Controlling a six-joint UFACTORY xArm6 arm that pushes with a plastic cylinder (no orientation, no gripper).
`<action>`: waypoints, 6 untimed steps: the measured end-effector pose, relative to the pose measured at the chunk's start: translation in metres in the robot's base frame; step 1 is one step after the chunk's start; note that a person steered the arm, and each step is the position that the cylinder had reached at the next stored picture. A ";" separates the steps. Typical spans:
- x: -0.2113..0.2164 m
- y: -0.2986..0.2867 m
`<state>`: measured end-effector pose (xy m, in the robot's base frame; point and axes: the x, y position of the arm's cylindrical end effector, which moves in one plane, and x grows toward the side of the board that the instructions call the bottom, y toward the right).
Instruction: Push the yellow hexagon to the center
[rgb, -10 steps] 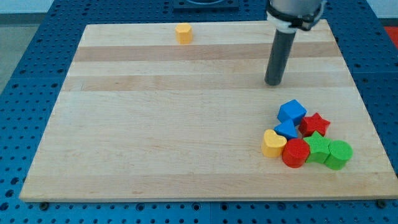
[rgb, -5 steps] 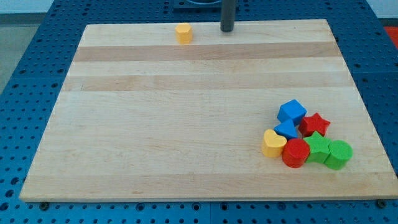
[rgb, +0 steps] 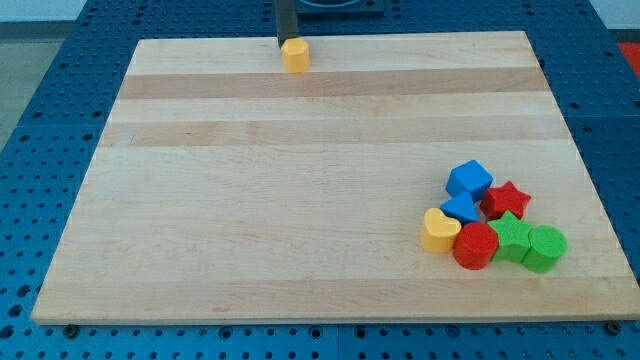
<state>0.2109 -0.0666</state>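
Note:
The yellow hexagon (rgb: 294, 54) sits near the top edge of the wooden board (rgb: 300, 190), left of the middle. My tip (rgb: 285, 43) is just above the hexagon at the view's top, at its upper left edge, touching or nearly touching it. The rod runs up out of the view.
A cluster of blocks lies at the view's lower right: a blue cube (rgb: 468, 180), a blue triangle (rgb: 461, 208), a red star (rgb: 506, 199), a yellow heart (rgb: 438, 230), a red cylinder (rgb: 475, 246), a green star (rgb: 512, 236) and a green cylinder (rgb: 545, 247).
My tip has moved from the right side of the board up to the top edge and then left, ending right behind the yellow hexagon. No block has moved.

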 end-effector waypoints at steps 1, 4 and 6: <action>0.013 0.000; 0.055 0.010; 0.087 0.031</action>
